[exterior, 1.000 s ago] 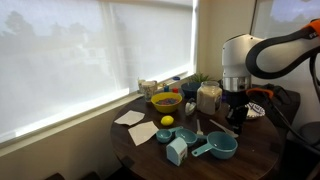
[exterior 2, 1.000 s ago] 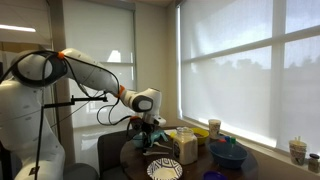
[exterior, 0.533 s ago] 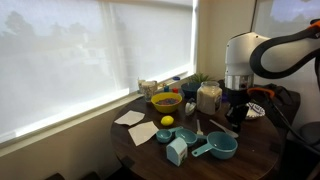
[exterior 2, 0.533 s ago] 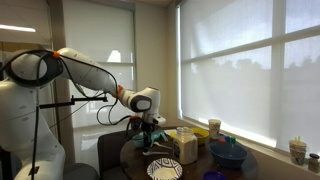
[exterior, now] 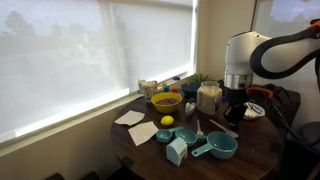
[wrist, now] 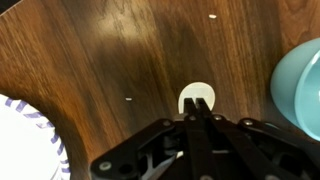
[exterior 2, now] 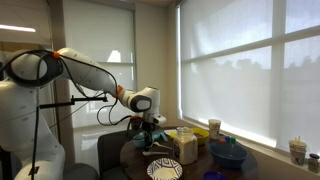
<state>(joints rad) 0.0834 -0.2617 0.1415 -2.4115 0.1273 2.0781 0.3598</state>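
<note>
White spoon (wrist: pixel 197 95) lies by the pressed-together end effector (wrist: pixel 198 117), teal bowl (wrist: pixel 300 85) and patterned plate (wrist: pixel 22 140) flanking.

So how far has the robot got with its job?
Looks done: the gripper is shut, low over the wooden table. In hand: its tips sit right at a small white spoon, between the patterned plate and the teal bowl; whether it is pinched I cannot tell. Left, probably: opening the gripper.
</note>
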